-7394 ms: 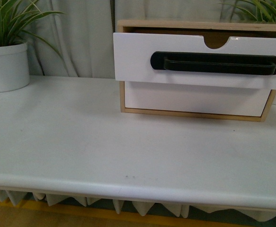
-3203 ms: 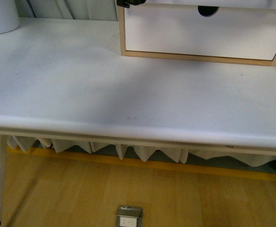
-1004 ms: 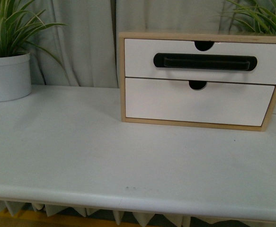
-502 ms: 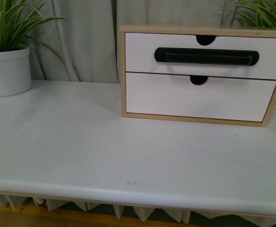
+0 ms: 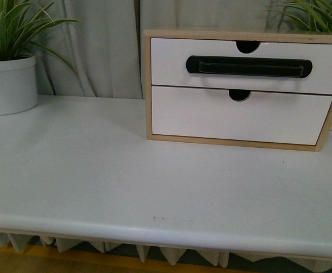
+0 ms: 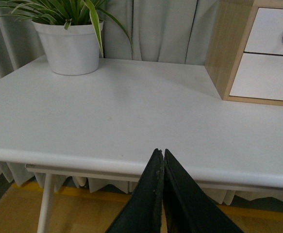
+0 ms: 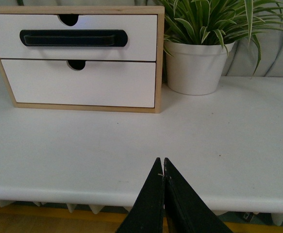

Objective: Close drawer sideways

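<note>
The drawer (image 5: 171, 62) with the long black bar handle (image 5: 249, 66) and a half-round notch is the upper one in the light wood cabinet (image 5: 147, 85). It sits flush with the cabinet front. It also shows in the right wrist view (image 7: 141, 38) and partly in the left wrist view (image 6: 270, 31). Neither gripper shows in the front view. My left gripper (image 6: 161, 151) is shut and empty at the table's front edge. My right gripper (image 7: 161, 160) is shut and empty over the front edge, well back from the cabinet.
A plain white lower drawer (image 5: 240, 116) has no handle. A white plant pot (image 5: 7, 85) stands at the back left of the white table (image 5: 97, 170). Another potted plant (image 7: 197, 65) stands right beside the cabinet. Grey curtains hang behind.
The drawer stood pulled out 7.4 s ago and is now flush in the cabinet. Since half a second ago the view has barely shifted.
</note>
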### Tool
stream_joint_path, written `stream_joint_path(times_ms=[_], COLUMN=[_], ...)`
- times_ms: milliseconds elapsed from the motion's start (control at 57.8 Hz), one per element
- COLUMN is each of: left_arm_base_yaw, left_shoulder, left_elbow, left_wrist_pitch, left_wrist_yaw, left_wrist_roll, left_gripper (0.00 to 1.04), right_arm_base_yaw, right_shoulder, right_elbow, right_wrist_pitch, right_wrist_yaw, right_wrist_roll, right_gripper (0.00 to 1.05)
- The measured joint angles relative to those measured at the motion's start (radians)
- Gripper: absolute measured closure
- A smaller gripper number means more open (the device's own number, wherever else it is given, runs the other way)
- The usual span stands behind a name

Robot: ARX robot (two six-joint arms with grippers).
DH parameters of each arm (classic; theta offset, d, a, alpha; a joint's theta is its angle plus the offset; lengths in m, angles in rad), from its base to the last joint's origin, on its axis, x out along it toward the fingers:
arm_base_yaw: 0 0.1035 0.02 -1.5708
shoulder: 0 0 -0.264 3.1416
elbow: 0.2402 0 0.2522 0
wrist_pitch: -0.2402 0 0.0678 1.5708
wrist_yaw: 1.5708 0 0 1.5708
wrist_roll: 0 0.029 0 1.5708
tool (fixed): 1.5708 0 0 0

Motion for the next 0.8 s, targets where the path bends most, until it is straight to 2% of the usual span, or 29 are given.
stream_joint_path(times_ms=[87,104,623,658,797], left_arm_base_yaw=[0.000,0.000,0.000,0.000,0.000], left_shoulder=[0.000,0.000,0.000,0.000,0.000], left_elbow=[0.000,0.000,0.000,0.000,0.000], left_wrist_pitch=[0.000,0.000,0.000,0.000,0.000], left_wrist_yaw=[0.000,0.000,0.000,0.000,0.000], left_wrist_roll=[0.000,-0.001,-0.001,0.000,0.000], left_gripper=[1.01,0.98,0.07,0.05,0.06], right_arm_base_yaw=[0.000,0.000,0.000,0.000,0.000], right_shoulder=[0.000,0.000,0.000,0.000,0.000], right_elbow=[0.000,0.000,0.000,0.000,0.000], right_wrist_pitch=[0.000,0.000,0.000,0.000,0.000], right_wrist_yaw=[0.000,0.000,0.000,0.000,0.000], right_wrist_roll=[-0.001,0.000,0.000,0.002,0.002], right_gripper=[1.04,1.00,0.11,0.07,0.09])
